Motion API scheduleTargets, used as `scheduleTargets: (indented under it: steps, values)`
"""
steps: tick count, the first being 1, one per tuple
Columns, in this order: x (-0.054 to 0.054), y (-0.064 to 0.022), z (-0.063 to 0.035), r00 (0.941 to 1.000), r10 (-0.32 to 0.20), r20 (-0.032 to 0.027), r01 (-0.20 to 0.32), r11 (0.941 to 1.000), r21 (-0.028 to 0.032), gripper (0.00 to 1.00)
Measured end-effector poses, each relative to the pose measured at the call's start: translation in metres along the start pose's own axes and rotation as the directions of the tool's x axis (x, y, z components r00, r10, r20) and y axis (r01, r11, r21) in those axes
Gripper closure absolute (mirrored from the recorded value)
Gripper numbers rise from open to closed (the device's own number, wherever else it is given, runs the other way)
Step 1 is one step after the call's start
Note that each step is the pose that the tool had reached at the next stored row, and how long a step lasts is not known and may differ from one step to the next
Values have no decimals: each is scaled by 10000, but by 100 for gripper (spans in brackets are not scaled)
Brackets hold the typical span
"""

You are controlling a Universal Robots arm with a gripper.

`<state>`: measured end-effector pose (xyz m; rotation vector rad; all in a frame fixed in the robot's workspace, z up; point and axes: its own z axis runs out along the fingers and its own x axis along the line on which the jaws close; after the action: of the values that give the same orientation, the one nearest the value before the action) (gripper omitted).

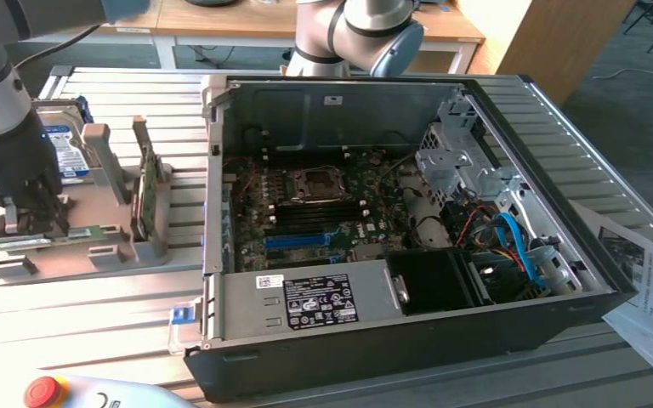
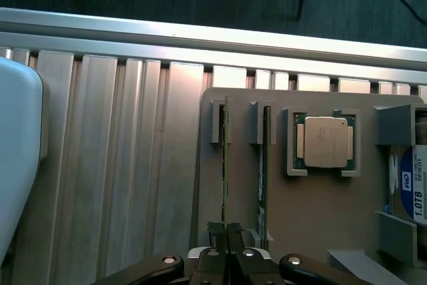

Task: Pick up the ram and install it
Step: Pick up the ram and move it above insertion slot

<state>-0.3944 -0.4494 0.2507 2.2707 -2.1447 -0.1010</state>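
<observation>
The ram (image 2: 225,165) is a thin green stick seen edge-on, lifted out of its slot in the grey holder (image 2: 313,218). A second stick like it (image 2: 265,165) stands in the neighbouring slot. My gripper (image 2: 225,231) is shut on the first ram, its dark fingertips (image 2: 215,229) pinching it near its middle. In the exterior view the gripper (image 1: 34,219) hangs over the holder (image 1: 88,259) at that view's left, with the green ram (image 1: 77,233) and its pale label showing beneath it. The open computer case (image 1: 417,331) lies in the middle, its motherboard (image 1: 303,212) exposed.
On the holder also sit a square processor chip (image 2: 325,141), a hard drive (image 1: 60,149) with a blue-white label, and an upright green expansion card (image 1: 145,191). A red stop button (image 1: 45,391) is at the front. Papers (image 1: 644,280) lie at the exterior view's right.
</observation>
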Motion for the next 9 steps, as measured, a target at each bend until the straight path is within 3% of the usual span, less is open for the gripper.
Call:
scheduleTargets:
  steps: [9]
  values:
    - [-6,9,-166,10000,0,0,0,10000,1,88]
